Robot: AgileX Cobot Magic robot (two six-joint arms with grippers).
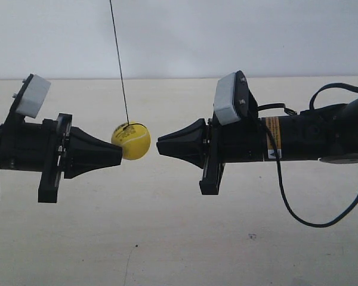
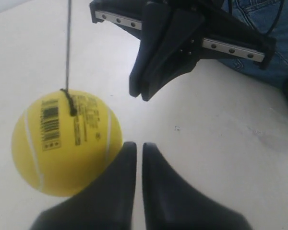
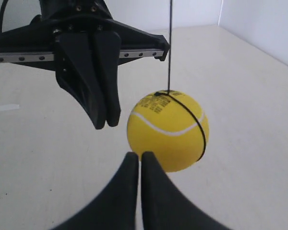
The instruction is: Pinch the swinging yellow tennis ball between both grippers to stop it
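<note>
The yellow tennis ball (image 1: 131,141) hangs on a thin black string (image 1: 119,59) between two black cone tips. The cone tip of the arm at the exterior view's left (image 1: 119,158) sits against the ball's lower side or just short of it. A small gap separates the ball from the tip of the arm at the exterior view's right (image 1: 159,146). In the left wrist view the ball (image 2: 62,143) lies beside my shut left gripper (image 2: 135,145), with the other gripper (image 2: 139,93) opposite. In the right wrist view the ball (image 3: 168,132) hangs just beyond my shut right gripper (image 3: 135,155).
A pale table surface (image 1: 179,238) lies below, with a white wall (image 1: 227,36) behind it. A black cable (image 1: 298,217) loops under the arm at the exterior view's right. Blue jeans (image 2: 259,19) show behind the far gripper in the left wrist view.
</note>
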